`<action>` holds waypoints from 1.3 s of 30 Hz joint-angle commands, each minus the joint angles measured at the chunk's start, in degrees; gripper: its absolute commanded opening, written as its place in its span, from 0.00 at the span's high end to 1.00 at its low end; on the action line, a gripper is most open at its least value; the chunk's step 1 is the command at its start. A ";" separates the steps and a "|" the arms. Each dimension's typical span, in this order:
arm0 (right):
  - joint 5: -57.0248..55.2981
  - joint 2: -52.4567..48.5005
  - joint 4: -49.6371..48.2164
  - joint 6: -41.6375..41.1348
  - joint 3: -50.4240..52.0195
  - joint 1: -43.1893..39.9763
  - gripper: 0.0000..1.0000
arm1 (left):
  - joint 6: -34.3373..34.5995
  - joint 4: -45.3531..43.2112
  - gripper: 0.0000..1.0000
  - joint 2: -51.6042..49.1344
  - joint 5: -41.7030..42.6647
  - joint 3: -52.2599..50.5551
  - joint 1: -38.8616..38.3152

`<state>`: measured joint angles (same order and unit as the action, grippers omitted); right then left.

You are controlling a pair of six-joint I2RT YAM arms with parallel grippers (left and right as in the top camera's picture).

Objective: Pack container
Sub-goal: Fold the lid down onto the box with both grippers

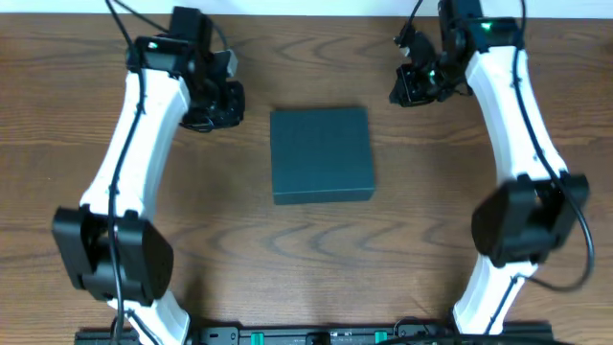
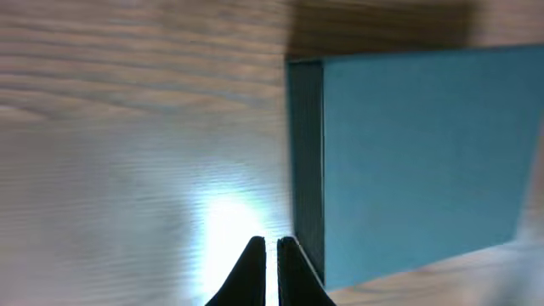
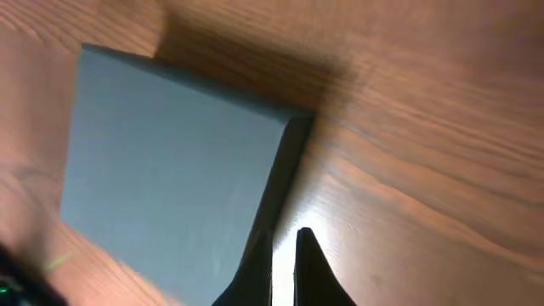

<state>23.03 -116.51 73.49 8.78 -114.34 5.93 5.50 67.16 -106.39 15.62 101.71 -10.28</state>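
Note:
The container (image 1: 321, 153) is a dark teal square box with its lid closed, lying flat at the middle of the wooden table. It also shows in the left wrist view (image 2: 416, 157) and in the right wrist view (image 3: 170, 161). My left gripper (image 1: 213, 103) hovers to the left of the box, shut and empty; its fingertips (image 2: 270, 246) sit close together beside the box's near side. My right gripper (image 1: 417, 84) hovers to the upper right of the box, shut and empty; its fingertips (image 3: 285, 242) are next to the box's edge.
The brown wooden table (image 1: 316, 268) holds only the box. The arm bases stand at the front left (image 1: 110, 254) and front right (image 1: 522, 225). A black rail (image 1: 306, 335) runs along the front edge.

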 commanded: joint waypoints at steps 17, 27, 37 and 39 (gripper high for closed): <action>-16.17 3.67 4.72 -2.73 4.57 13.11 0.99 | 2.29 2.91 0.94 4.20 -20.22 0.55 -12.66; -13.35 3.67 -2.91 -2.73 18.80 13.88 0.99 | 2.29 2.89 0.95 4.20 -20.24 0.55 -12.61; -13.35 3.67 -5.20 -2.45 21.05 15.93 0.99 | 2.43 2.89 0.94 4.20 -20.22 0.55 -12.61; -13.38 3.67 -5.42 -2.23 21.09 16.31 0.99 | 2.56 2.89 0.94 4.20 -20.22 0.55 -12.61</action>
<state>9.13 -112.66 68.27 6.68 -93.82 21.26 7.49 69.87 -102.96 -3.44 101.71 -23.05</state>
